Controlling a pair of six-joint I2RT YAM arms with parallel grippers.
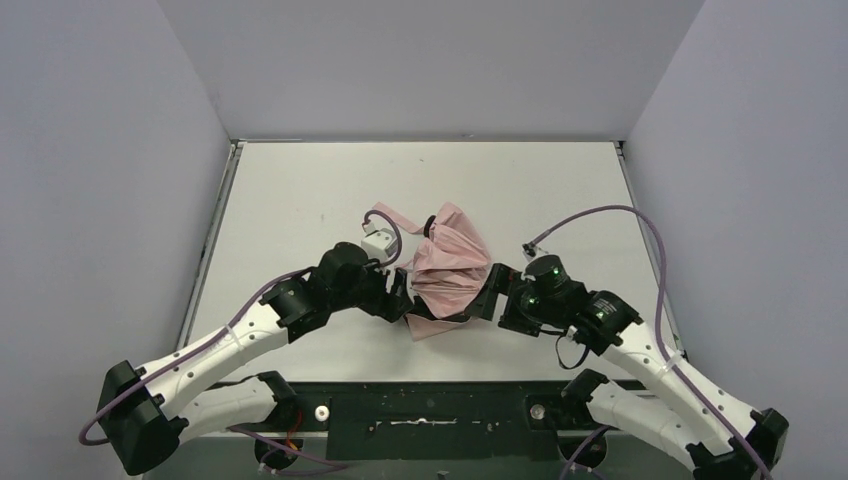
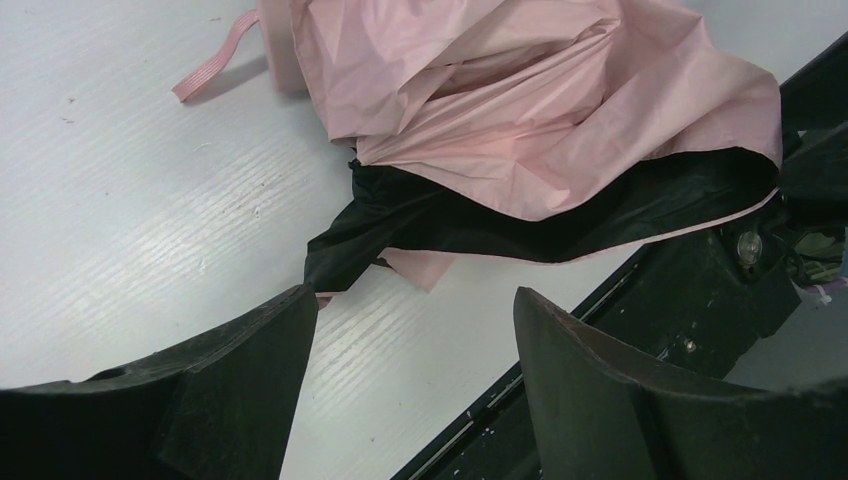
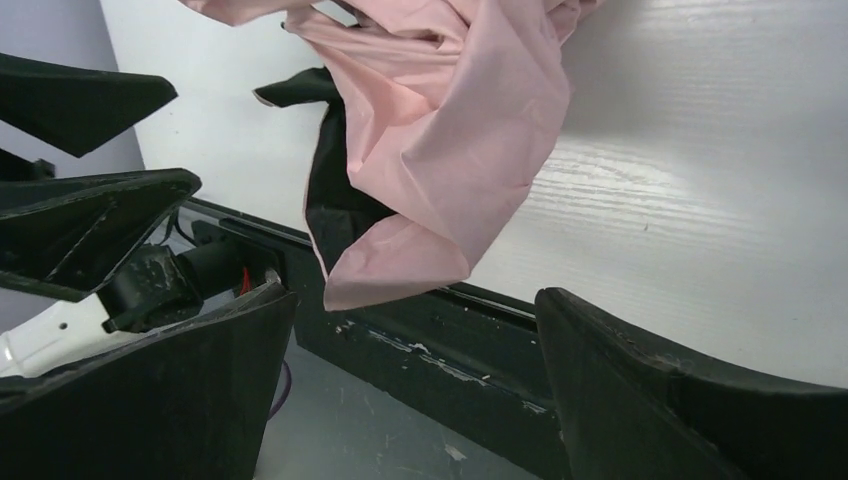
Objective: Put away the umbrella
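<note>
Both empty, left gripper (image 2: 415,292) and right gripper (image 3: 415,295) gape beside the umbrella (image 1: 450,262).

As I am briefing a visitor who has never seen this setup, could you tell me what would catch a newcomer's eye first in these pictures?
A crumpled pale pink umbrella, its black underside showing, lies in a heap near the middle of the white table. The left end effector and the right end effector flank it closely on either side, both open with nothing between their fingers.
</note>
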